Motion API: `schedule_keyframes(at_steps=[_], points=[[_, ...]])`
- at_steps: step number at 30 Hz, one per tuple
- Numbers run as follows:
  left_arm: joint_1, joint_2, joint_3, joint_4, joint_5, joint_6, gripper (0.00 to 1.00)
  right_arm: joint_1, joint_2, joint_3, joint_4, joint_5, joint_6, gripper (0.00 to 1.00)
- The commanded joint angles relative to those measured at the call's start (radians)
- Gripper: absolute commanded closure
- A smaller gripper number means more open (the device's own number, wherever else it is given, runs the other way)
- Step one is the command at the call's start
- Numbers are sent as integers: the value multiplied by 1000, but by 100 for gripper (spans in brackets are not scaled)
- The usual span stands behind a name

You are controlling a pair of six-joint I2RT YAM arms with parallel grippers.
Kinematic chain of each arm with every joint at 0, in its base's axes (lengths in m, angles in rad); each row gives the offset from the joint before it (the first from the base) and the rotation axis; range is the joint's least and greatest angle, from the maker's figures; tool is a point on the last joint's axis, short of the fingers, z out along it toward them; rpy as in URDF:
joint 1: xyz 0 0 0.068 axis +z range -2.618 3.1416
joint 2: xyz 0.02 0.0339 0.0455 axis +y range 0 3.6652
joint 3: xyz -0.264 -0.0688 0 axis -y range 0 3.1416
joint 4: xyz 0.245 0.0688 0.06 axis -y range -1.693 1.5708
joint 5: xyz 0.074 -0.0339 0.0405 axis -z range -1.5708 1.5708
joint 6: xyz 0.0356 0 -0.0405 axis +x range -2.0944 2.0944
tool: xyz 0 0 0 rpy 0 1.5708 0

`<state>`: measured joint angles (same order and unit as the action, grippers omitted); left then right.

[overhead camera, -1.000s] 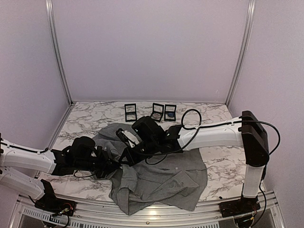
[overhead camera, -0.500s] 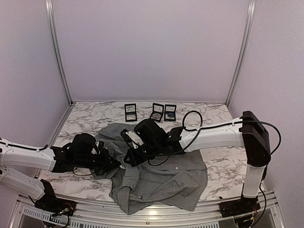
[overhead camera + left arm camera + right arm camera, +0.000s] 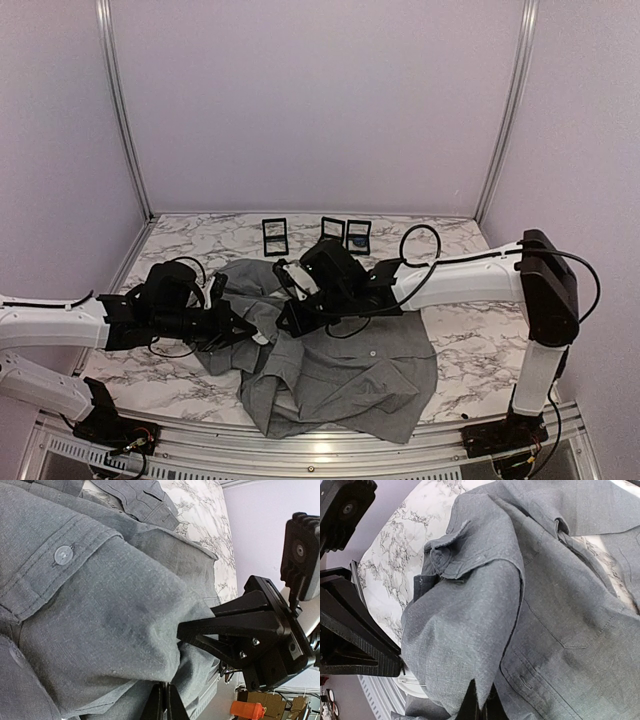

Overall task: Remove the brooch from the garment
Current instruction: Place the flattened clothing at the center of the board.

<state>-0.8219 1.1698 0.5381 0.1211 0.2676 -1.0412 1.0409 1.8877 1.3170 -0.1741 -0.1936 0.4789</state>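
Note:
The grey garment [image 3: 350,375] lies crumpled on the marble table, towards the front. My left gripper [image 3: 248,330] is shut on a fold of its fabric, and the closed fingertips pinch the cloth in the left wrist view [image 3: 166,686]. My right gripper [image 3: 289,321] is shut on a nearby fold a little to the right, its tips buried in cloth in the right wrist view [image 3: 485,696]. The two grippers hold a raised ridge of fabric between them. A buttoned cuff [image 3: 63,555] and the chest pocket [image 3: 560,625] show. No brooch is clearly visible. A small white round shape [image 3: 412,684] peeks from under the fold.
Three small black open cases [image 3: 274,236] [image 3: 332,230] [image 3: 358,237] stand at the back of the marble table [image 3: 170,265]. A black cable loops over the right arm [image 3: 460,280]. The metal front rail [image 3: 330,465] runs along the near edge.
The right gripper has moved right and slightly back and the left one has risen, with the fabric in them. The shirt's left part is pulled up and to the right. The right arm now covers more of the cases.

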Motion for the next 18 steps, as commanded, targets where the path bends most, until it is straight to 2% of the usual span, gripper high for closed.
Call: schedule_keyframes(at_steps=[1,10,18], points=[[10,-18,37,-41,58,109,100,-26,-29,-11,20,2,-21,99],[31,-25,33,-8,87,169,100,-41,-36,-13,16,29,-39,96],[33,-4,-63,264,108,99,100,-42,-71,-10,24,39,-32,88]])
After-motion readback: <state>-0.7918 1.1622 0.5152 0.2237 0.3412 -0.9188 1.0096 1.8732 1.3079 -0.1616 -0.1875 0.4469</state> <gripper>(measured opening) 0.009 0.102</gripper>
